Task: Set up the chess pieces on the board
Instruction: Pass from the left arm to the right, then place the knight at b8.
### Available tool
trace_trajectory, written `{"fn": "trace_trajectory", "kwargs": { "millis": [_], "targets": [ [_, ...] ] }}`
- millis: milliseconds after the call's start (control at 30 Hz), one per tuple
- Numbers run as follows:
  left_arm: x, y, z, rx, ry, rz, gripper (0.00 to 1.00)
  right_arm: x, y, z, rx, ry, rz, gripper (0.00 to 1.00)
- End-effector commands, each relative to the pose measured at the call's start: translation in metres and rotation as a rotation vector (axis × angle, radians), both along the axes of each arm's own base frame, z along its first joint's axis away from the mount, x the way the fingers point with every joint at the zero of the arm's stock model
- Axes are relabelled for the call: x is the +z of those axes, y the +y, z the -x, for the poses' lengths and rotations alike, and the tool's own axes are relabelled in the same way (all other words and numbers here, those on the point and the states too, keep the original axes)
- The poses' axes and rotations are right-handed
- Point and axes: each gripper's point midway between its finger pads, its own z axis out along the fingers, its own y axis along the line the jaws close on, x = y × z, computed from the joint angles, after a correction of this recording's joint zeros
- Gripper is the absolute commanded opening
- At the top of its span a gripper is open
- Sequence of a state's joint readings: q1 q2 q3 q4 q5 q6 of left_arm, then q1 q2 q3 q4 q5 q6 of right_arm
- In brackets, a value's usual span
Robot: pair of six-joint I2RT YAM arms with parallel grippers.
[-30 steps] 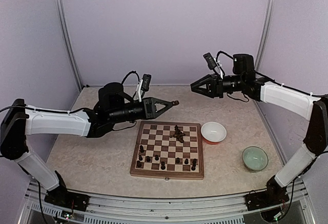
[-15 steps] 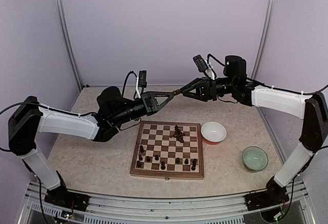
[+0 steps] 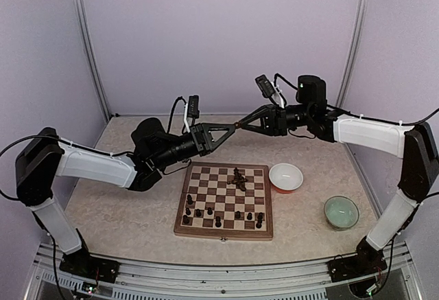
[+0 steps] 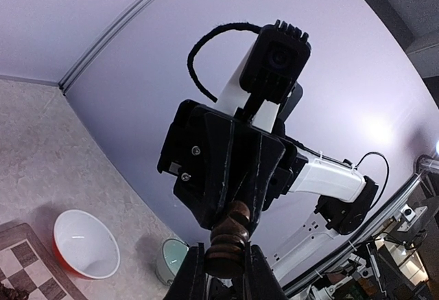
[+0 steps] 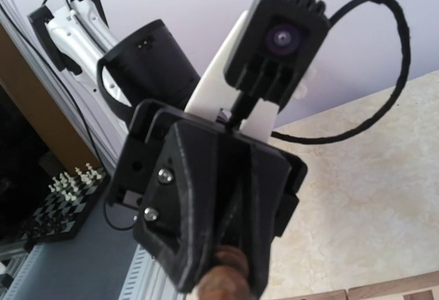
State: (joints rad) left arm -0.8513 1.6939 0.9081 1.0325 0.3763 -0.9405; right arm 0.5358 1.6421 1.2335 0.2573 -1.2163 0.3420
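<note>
**Mid-air handover above the board.** My two arms meet high over the far edge of the square wooden chessboard with dark brown and cream squares point(image 3: 223, 233). A small dark brown turned wooden chess piece point(image 4: 228, 241) bridges the gap between them. The left gripper point(image 4: 226, 276) is clamped on the piece's lower body. In the left wrist view the right gripper point(image 4: 236, 207) pinches the rounded top from the opposite side. The piece is glossy, with a knob head, a ringed collar and a bulbous waist, and it lies roughly level.

On the board, the other small dark chess pieces point(image 3: 218, 222) stand scattered along the rows nearest me. A tumbled heap of more pieces point(image 3: 239, 178) lies on the far rows, right of the board's centre.

A white round bowl with a red outside point(image 3: 286, 176) sits just beside the board's right edge, near its far corner. A pale green round bowl point(image 3: 341, 212) sits farther right of the board, well apart from it. The beige mottled tabletop point(image 3: 123, 204) stretches left of the board and beyond its far edge, up to the lilac walls point(image 3: 219, 32).
</note>
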Motion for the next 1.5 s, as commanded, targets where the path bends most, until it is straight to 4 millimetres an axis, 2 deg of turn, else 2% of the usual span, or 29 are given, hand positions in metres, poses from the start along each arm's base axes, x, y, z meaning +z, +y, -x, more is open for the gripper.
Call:
{"fn": "trace_trajectory", "kwargs": {
  "millis": [0,100,167,267,400,433,467,500,600,700,767,867,1033,1133,1333,1467],
  "targets": [
    [0.006,-0.005,-0.005,-0.023,-0.001,0.024,0.07,0.007,0.006,0.007,0.045,-0.020,-0.021,0.15],
    [0.005,-0.009,-0.005,-0.043,0.007,0.030,0.07,0.007,0.006,0.007,0.049,-0.020,-0.023,0.09],
    [0.003,-0.011,-0.006,-0.050,0.012,0.028,0.08,0.005,0.006,0.007,0.053,-0.019,-0.023,0.01],
    [-0.001,-0.012,-0.011,-0.044,0.029,0.002,0.16,0.006,0.005,0.007,0.045,-0.042,-0.019,0.00],
    [-0.016,-0.002,-0.021,0.035,0.042,-0.109,0.47,0.007,-0.005,-0.005,-0.023,-0.095,0.018,0.00],
    [-0.022,0.003,-0.025,0.068,0.044,-0.152,0.69,0.009,-0.008,-0.009,-0.051,-0.133,0.031,0.00],
    [-0.023,0.011,-0.029,0.108,0.045,-0.191,0.95,0.008,-0.011,-0.013,-0.078,-0.157,0.055,0.00],
    [-0.022,0.020,-0.033,0.153,0.048,-0.233,0.98,0.005,-0.013,-0.016,-0.102,-0.182,0.079,0.00],
    [-0.030,0.042,-0.044,0.234,0.100,-0.364,0.99,-0.001,-0.020,-0.019,-0.150,-0.252,0.141,0.00],
    [-0.014,0.053,-0.042,0.244,0.140,-0.370,0.99,-0.006,-0.026,-0.019,-0.177,-0.283,0.171,0.00],
    [0.017,0.056,-0.043,0.301,0.162,-0.347,0.99,-0.007,-0.029,-0.018,-0.186,-0.293,0.181,0.00],
    [0.068,0.047,-0.035,0.312,0.203,-0.237,0.99,-0.010,-0.031,-0.020,-0.194,-0.306,0.195,0.00],
    [0.159,0.024,-0.009,0.252,0.243,-0.001,0.99,-0.020,-0.027,-0.028,-0.179,-0.263,0.216,0.00],
    [0.191,0.010,0.003,0.203,0.252,0.056,0.99,-0.025,-0.025,-0.031,-0.169,-0.239,0.230,0.00],
    [0.200,-0.008,0.003,0.129,0.284,0.068,0.99,-0.039,-0.024,-0.037,-0.163,-0.223,0.278,0.00],
    [0.205,-0.010,-0.001,0.083,0.268,0.098,0.99,-0.044,-0.022,-0.041,-0.158,-0.211,0.287,0.00]
  ]
}}
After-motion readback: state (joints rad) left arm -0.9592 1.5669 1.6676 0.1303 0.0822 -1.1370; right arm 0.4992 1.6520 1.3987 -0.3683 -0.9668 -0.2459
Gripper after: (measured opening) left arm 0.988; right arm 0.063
